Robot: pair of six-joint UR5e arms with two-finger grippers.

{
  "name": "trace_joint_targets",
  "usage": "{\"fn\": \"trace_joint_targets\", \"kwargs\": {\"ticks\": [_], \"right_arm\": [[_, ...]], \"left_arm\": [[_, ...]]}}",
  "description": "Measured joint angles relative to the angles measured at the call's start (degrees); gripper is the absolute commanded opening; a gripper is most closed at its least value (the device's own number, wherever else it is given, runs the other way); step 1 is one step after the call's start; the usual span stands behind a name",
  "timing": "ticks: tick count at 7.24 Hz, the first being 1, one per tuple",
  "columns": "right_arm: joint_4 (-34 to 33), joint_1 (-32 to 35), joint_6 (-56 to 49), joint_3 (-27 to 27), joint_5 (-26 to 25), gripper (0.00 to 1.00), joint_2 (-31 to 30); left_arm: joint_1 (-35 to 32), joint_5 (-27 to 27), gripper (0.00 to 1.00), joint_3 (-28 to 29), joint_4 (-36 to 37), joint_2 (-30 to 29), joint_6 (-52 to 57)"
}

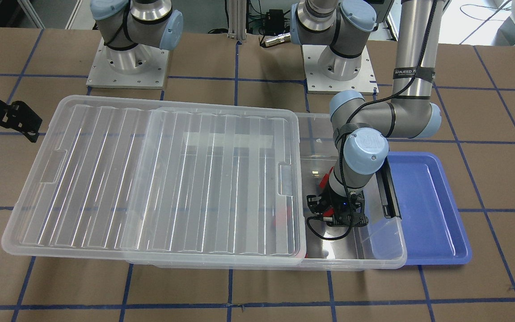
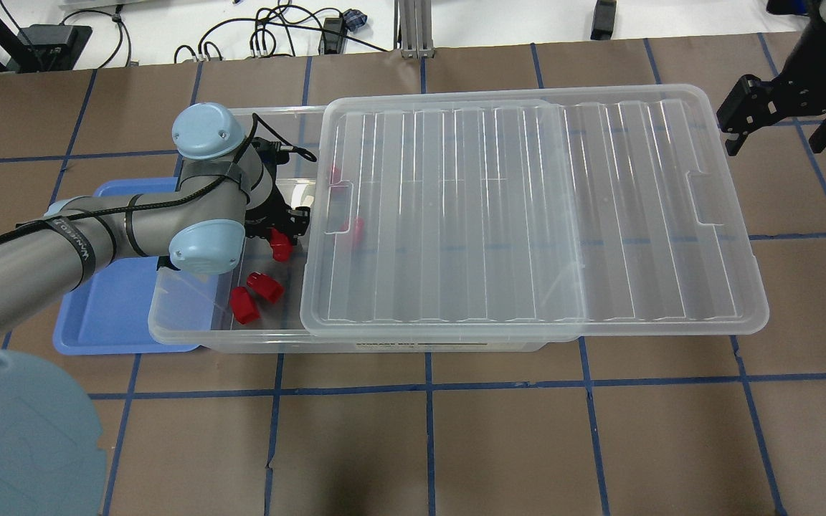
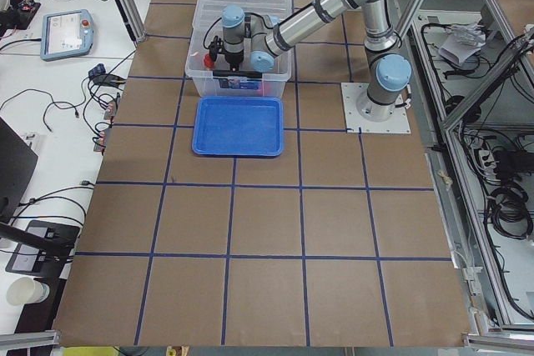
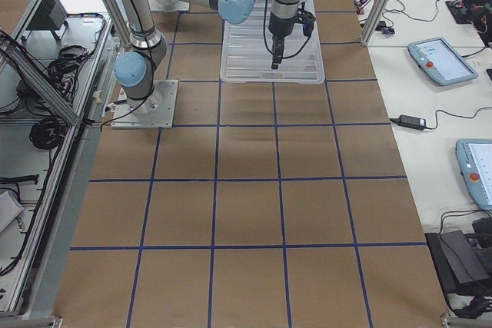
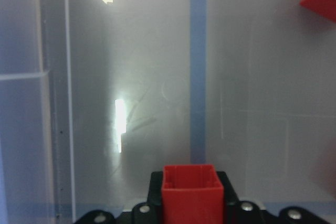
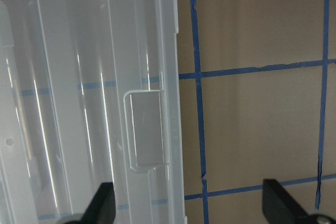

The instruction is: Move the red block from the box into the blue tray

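Now, the left jaws grip the red block (image 5: 190, 195) low inside the box (image 2: 241, 342), so carrying it sideways too soon could snag its wall beside them; right jaws gape open.

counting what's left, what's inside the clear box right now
The left tool is in the uncovered end of the box, shut on a red block. Two loose red blocks lie nearby. Two more red shapes show faintly through the lid; anything further beneath it cannot be made out.

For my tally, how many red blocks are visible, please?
5: one red block in the left gripper, two loose in the box, two under the lid; others may be hidden.
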Motion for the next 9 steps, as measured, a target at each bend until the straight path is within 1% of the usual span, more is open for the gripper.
{"fn": "trace_joint_targets", "kwargs": {"ticks": [1,2,4,6,7,9], "right_arm": [[0.23,0.00,0.46,0.05,-0.08,1.00,-0.02],[0.43,0.00,0.62,0.12,-0.16,1.00,-0.03],[0.67,0.00,0.69,0.25,-0.24,1.00,-0.16],[0.76,0.00,0.70,0.35,-0.25,1.00,-0.16],[0.78,0.00,0.70,0.37,-0.25,1.00,-0.14],[0.78,0.00,0.70,0.44,-0.25,1.00,-0.11]], "left_arm": [[0.09,0.11,0.10,0.33,-1.41,0.83,-0.01],[0.30,0.05,0.10,1.08,-4.28,2.17,0.05],[0.28,-0.30,0.10,5.22,-14.40,5.76,-0.12],[0.01,-1.39,0.08,11.25,-26.20,9.64,-0.53],[0.11,-1.40,0.08,13.92,-31.00,11.74,-0.12],[2.45,-0.97,0.08,16.02,-36.58,15.99,4.37]]}}
